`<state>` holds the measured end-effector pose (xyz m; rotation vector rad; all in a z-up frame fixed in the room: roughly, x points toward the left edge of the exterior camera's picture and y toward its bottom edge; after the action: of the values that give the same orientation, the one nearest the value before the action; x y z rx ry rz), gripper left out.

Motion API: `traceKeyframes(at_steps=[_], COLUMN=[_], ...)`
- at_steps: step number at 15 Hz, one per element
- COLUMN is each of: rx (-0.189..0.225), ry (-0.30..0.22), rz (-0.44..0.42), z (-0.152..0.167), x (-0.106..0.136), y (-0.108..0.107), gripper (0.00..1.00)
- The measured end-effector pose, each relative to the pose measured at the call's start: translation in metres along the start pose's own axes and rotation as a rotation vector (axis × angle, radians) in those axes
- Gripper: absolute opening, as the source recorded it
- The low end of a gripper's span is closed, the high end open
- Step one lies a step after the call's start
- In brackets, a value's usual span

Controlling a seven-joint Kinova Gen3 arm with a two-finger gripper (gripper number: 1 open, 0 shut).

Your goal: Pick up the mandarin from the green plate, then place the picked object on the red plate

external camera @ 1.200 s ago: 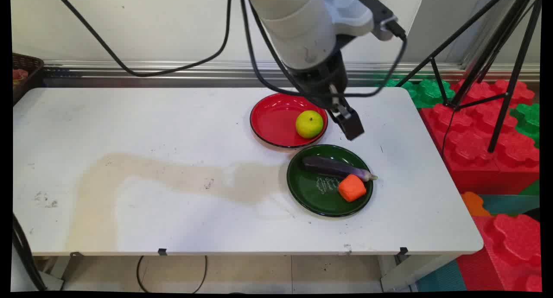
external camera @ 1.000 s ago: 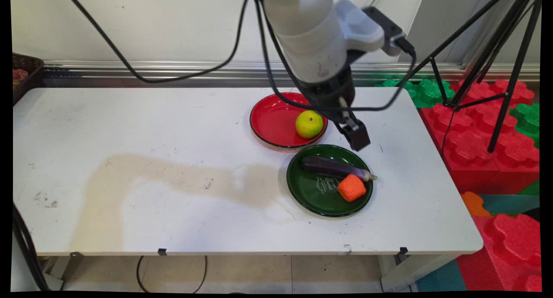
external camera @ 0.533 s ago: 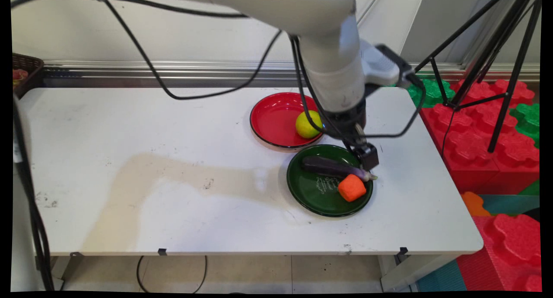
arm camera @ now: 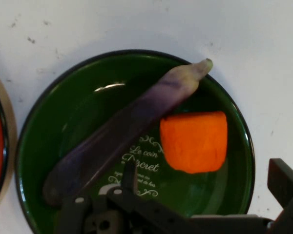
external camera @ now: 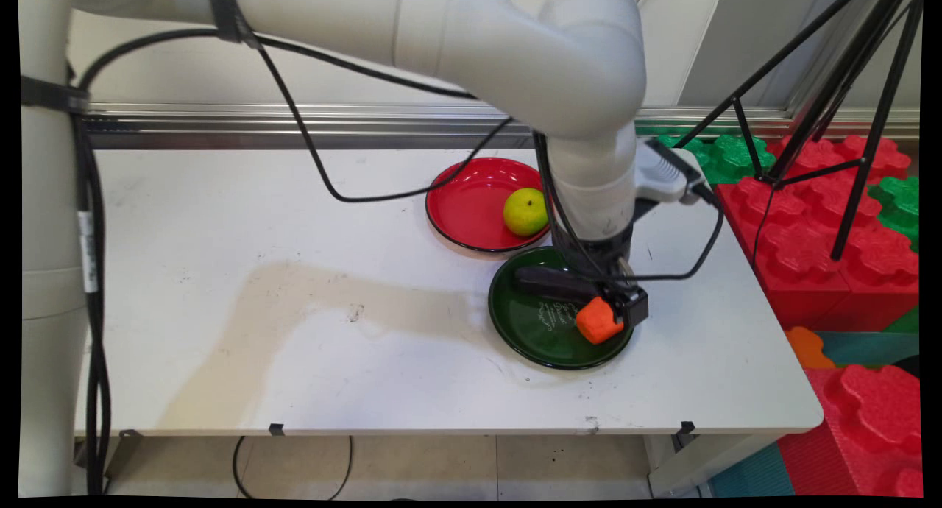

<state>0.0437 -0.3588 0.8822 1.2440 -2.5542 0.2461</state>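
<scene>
Two plates sit on the white table (external camera: 294,199). Over the green plate (external camera: 522,331), the arm reaches steeply down, its hand (external camera: 625,305) low at the plate's right edge, fingers spread and empty. White script on the green plate (arm camera: 49,126) reads "Le coin Discret". Across it lies a purple eggplant (arm camera: 122,131), stem tip toward the rim by the hand, touching an orange block (arm camera: 194,141). Behind, the red plate (external camera: 464,206) holds a yellow-green fruit (external camera: 525,211).

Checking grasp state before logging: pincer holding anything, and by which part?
Nothing held. The pincer is open above the green plate, the orange block lying free.
</scene>
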Motion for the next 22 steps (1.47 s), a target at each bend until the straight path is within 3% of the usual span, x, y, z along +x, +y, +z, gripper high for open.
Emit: traceKeyframes(at_steps=[10,16,17,22], rx=[0.002,0.019,0.023,0.040], ry=[-0.029,-0.030,-0.028,-0.021], rz=[-0.032,-0.042,-0.044,-0.047], z=[0.060,0.079,0.080,0.075], x=[0.002,0.002,0.002,0.000], y=[0.009,0.011,0.012,0.016], gripper=[1.00,1.00,0.00,0.00])
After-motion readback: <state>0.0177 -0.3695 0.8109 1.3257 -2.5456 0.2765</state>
